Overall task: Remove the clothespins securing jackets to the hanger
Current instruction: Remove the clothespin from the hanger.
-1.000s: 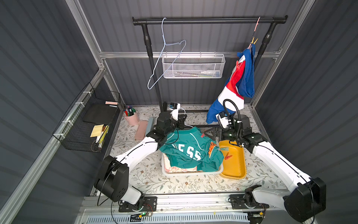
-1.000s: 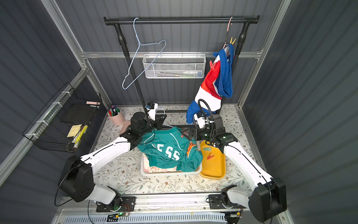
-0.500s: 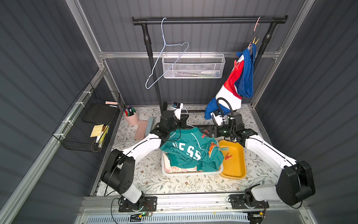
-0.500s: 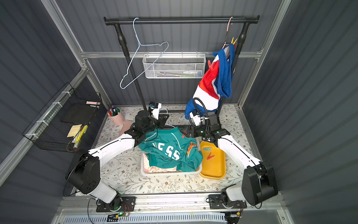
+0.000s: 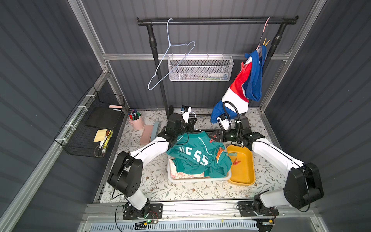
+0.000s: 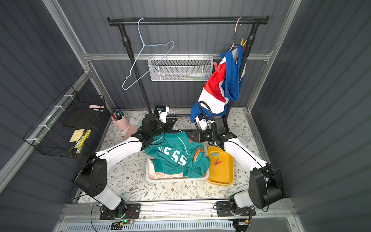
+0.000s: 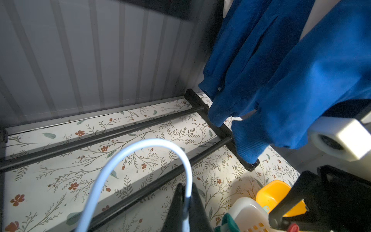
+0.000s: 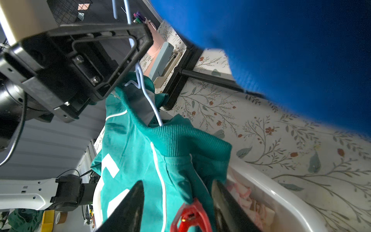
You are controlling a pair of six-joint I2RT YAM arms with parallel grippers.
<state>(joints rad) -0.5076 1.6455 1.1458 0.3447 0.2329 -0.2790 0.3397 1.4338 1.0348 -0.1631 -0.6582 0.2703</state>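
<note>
One red plastic spring clothespin on the white-piped teal jacket sits between the spread jaws of our right gripper, left gripper pinching the pale blue wire hanger; squeezing off-centre, we may grab fabric or flick it away.

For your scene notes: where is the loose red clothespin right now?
In both top views the red clothespin lies in the yellow tray on the robot's right, beside the white bin holding the teal jacket, near a pale teal clothespin.
</note>
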